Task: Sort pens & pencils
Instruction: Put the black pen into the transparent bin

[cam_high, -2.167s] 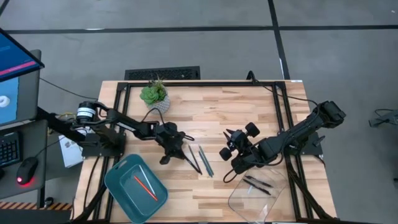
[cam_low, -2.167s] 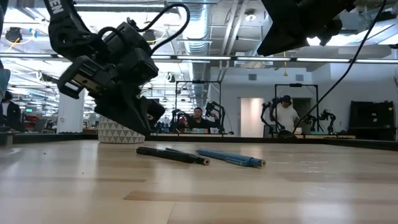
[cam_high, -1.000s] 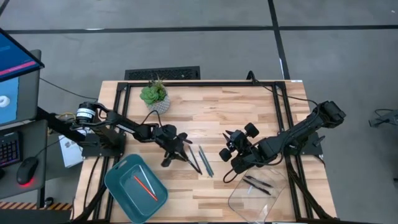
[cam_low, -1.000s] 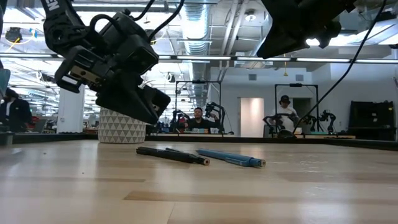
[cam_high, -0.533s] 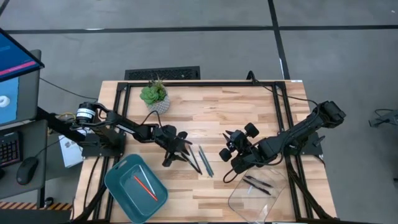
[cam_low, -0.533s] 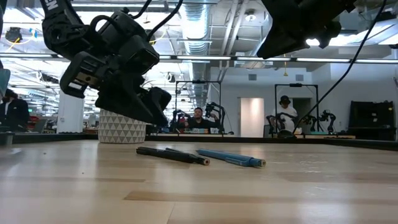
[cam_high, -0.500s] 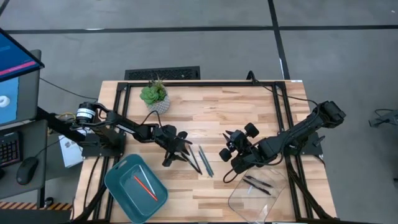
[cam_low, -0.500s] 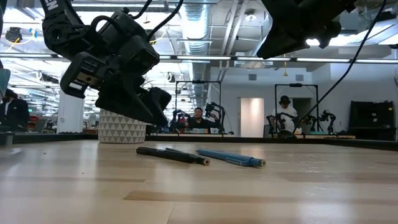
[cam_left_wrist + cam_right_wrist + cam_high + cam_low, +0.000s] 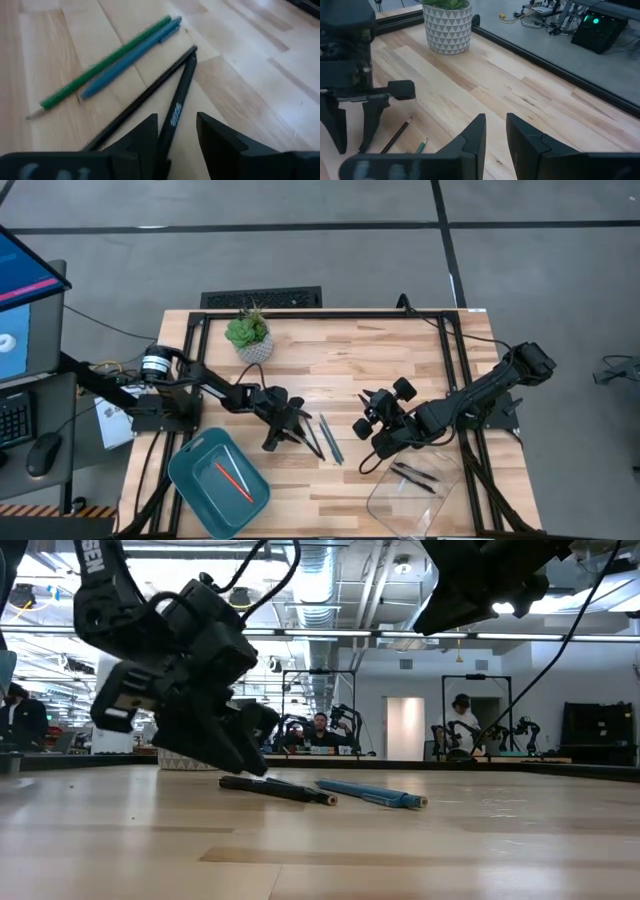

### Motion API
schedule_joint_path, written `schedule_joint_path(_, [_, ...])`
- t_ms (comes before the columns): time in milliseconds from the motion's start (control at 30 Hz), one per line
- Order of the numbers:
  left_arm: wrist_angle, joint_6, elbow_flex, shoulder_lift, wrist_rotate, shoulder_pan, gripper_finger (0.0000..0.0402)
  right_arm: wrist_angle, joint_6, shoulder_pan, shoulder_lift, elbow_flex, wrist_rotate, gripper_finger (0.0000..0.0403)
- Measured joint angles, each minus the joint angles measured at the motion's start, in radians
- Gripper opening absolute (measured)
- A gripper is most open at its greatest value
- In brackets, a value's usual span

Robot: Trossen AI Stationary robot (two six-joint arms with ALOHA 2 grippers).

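Observation:
Several sticks lie flat on the wooden table between the arms: a black pen (image 9: 176,107), a thinner black stick (image 9: 142,100) crossing it at the far end, a teal-blue pen (image 9: 131,57) and a green pencil (image 9: 100,65). My left gripper (image 9: 176,131) is open and low over the table (image 9: 400,350). Its fingers stand on either side of the black pen's near end (image 9: 303,430). My right gripper (image 9: 364,442) hangs open above the table to the right of the sticks, with nothing between its fingers (image 9: 495,131). An orange-red pencil (image 9: 235,480) lies in the teal bin (image 9: 195,470).
A clear container (image 9: 400,502) at the near right holds two black pens (image 9: 415,477). A potted plant (image 9: 248,332) stands at the far left. Black frame rails (image 9: 330,313) run round the table's edges. People and other robot rigs show in the room beyond.
My left gripper has sunk toward the table and edged right, closer to the black pen; in the low view its fingertips now hang just above the tabletop. The sticks and my right arm have kept still.

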Motion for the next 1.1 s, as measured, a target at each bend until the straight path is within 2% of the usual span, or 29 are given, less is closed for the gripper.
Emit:
schedule_joint_path(433, [0.153,-0.025,0.003,0.135,0.046,-0.001,0.0123,0.002,0.000,0.000,0.000,0.000,0.000,0.0098])
schedule_joint_path(767, [0.157,-0.028,0.003,0.137,0.048,-0.001,0.0118,0.000,0.000,0.000,0.000,0.000,0.000,0.0098])
schedule_joint_path(900, [0.155,-0.020,0.004,0.138,0.044,-0.001,0.0094,0.000,0.000,0.000,0.000,0.000,0.000,0.0098])
schedule_joint_path(1100, [0.153,-0.006,0.004,0.138,0.036,-0.001,0.0031,0.000,0.000,0.000,0.000,0.000,0.000,0.0098])
